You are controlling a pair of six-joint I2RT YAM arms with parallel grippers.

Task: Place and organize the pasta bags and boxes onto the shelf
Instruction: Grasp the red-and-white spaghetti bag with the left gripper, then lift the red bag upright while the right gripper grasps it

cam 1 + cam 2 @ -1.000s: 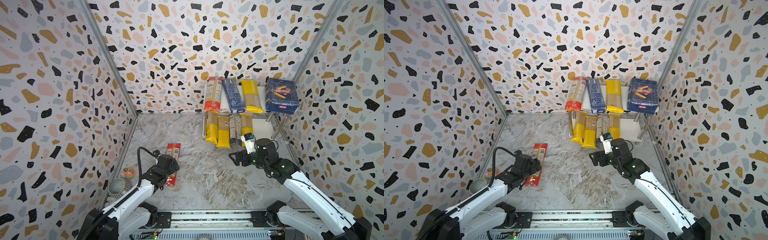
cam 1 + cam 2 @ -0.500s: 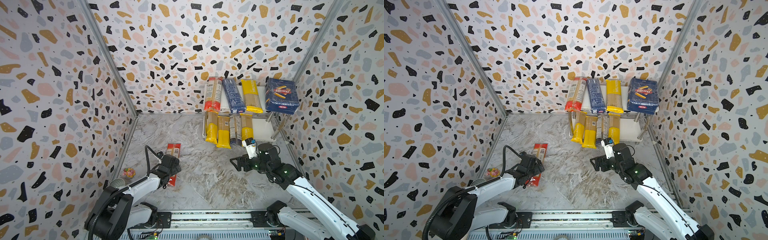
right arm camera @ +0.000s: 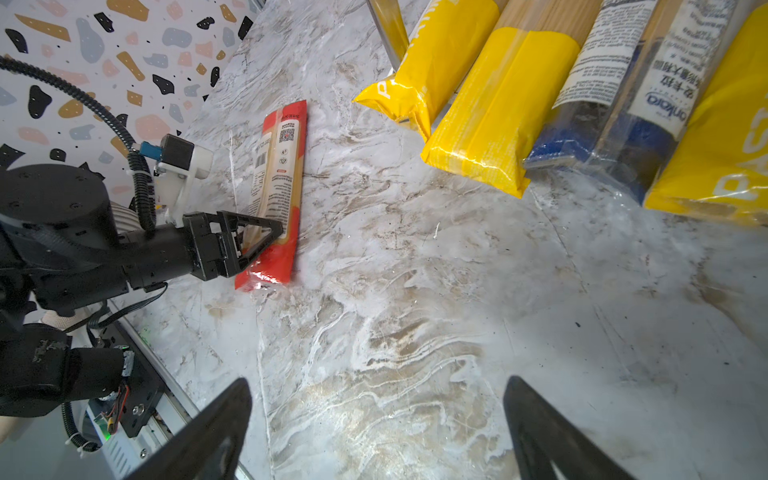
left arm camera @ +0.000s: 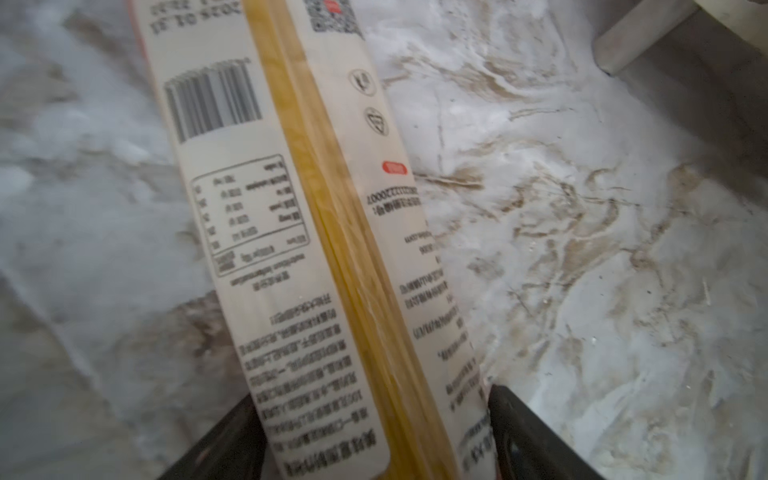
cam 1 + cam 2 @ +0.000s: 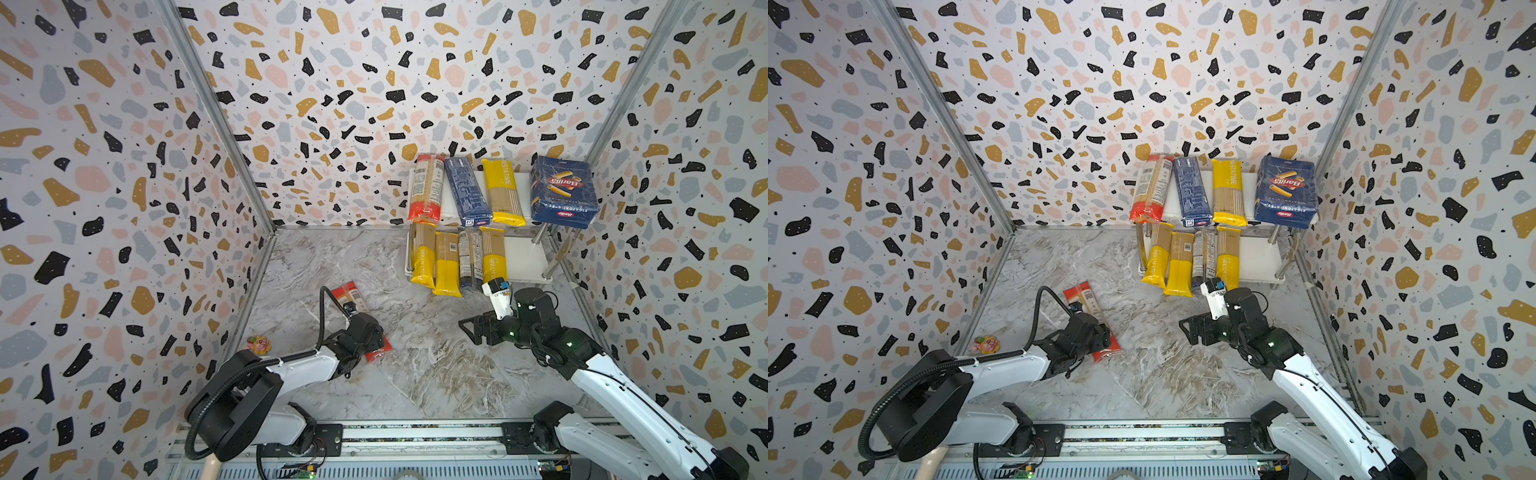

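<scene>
A red-ended bag [image 5: 351, 295] of spaghetti lies flat on the marble floor left of centre, printed side up [image 4: 316, 249]. My left gripper [image 5: 365, 332] is down over its near half. In the left wrist view its two black fingers [image 4: 511, 419] press against both long edges of the bag. My right gripper [image 5: 469, 328] hovers open over bare floor in front of the shelf [image 5: 523, 257], holding nothing. The top tier carries a red-ended bag [image 5: 426, 187], the narrow blue box [image 5: 465, 191], a yellow bag [image 5: 500, 191] and the wide Barilla box [image 5: 565, 191]. Several bags [image 5: 446, 266] lie on the lower tier.
The lower-tier bags overhang the shelf's front edge [image 3: 490, 116], close to my right wrist. A small pink and yellow toy [image 5: 257, 345] lies by the left wall. Patterned walls close in three sides, and the arms' rail [image 5: 415, 432] runs along the front.
My left arm has sunk low over the floor bag and its jaws have narrowed onto the bag's sides. My right gripper has barely moved in front of the shelf.
</scene>
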